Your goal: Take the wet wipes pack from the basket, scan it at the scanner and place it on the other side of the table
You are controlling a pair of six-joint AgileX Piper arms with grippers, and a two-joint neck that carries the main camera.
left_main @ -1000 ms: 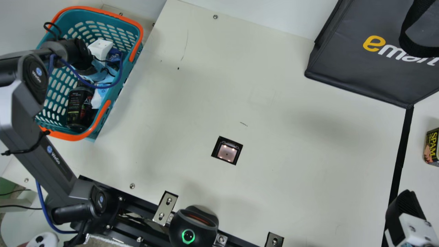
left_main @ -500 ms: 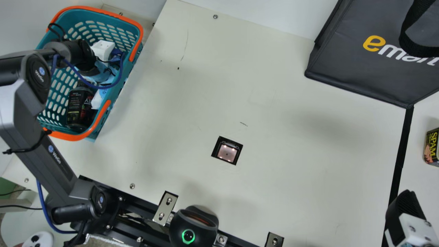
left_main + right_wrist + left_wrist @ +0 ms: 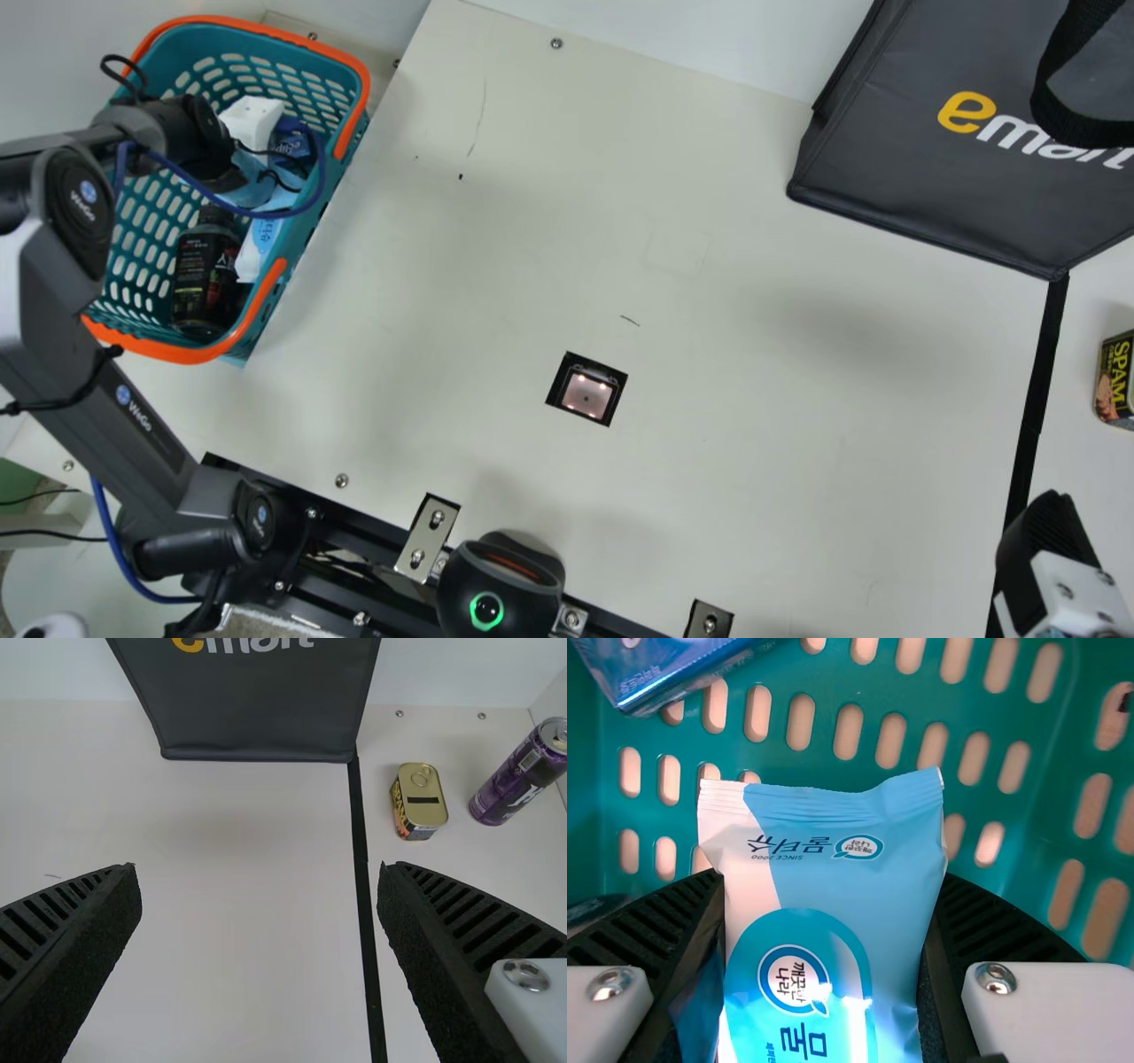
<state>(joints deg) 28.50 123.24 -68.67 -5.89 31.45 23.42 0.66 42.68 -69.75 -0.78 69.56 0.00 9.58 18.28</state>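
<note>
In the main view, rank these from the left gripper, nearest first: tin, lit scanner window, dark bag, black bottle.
1. Black bottle, inside the basket
2. Lit scanner window, mid-table
3. Dark bag, upper right
4. Tin, right edge

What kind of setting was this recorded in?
Likely a mock store checkout: a shopping basket of goods, a scanner set into the table, and a dark shopping bag.

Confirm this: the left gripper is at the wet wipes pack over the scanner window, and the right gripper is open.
Wrong place: the left wrist view shows the wet wipes pack inside the basket. The rest holds: the left gripper is at the pack, and the right gripper is open.
</note>
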